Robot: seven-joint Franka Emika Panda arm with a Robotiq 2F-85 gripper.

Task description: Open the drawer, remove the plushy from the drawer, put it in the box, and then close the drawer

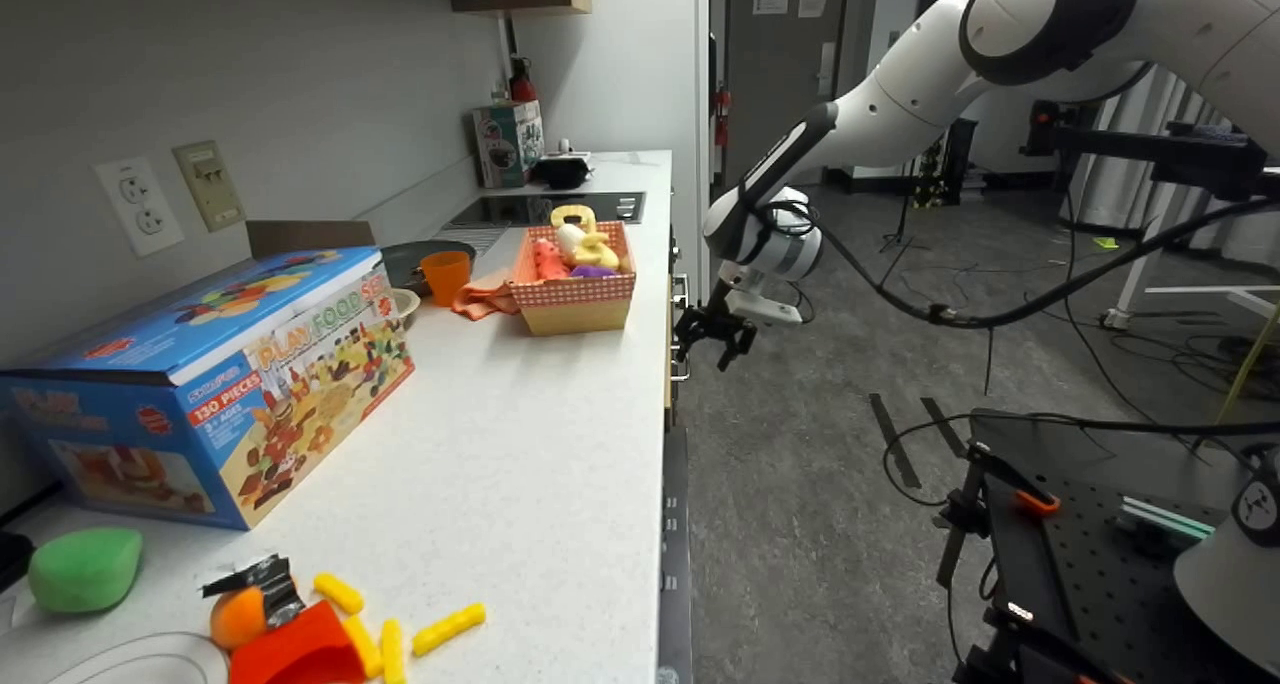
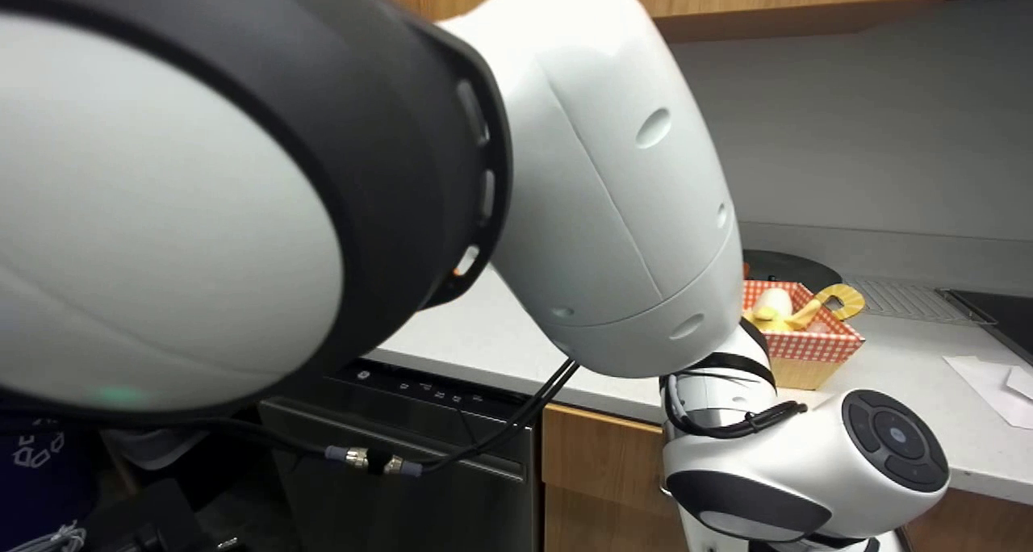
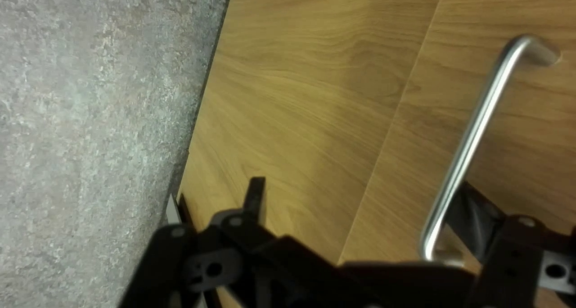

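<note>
The drawer front (image 3: 522,137) is wood-grained with a metal bar handle (image 3: 465,152). It looks flush with the panel below, and its inside is hidden. My gripper (image 3: 362,190) is open; one finger reaches the handle's near end, its tip partly covered by the bar, and the other finger stands free below. I cannot tell whether it touches the bar. In an exterior view the gripper (image 1: 710,339) is beside the cabinet handles. The box is a small basket with a red-checked rim (image 1: 575,294), standing on the counter with toys in it; it also shows here (image 2: 815,346). The plushy is out of view.
The counter (image 1: 520,444) edge runs above the gripper. A blue play-food carton (image 1: 220,384), an orange cup (image 1: 446,274) and several yellow pieces (image 1: 448,629) lie on it. A dishwasher (image 2: 403,455) adjoins the wooden cabinet. A cable (image 1: 940,314) hangs from the arm.
</note>
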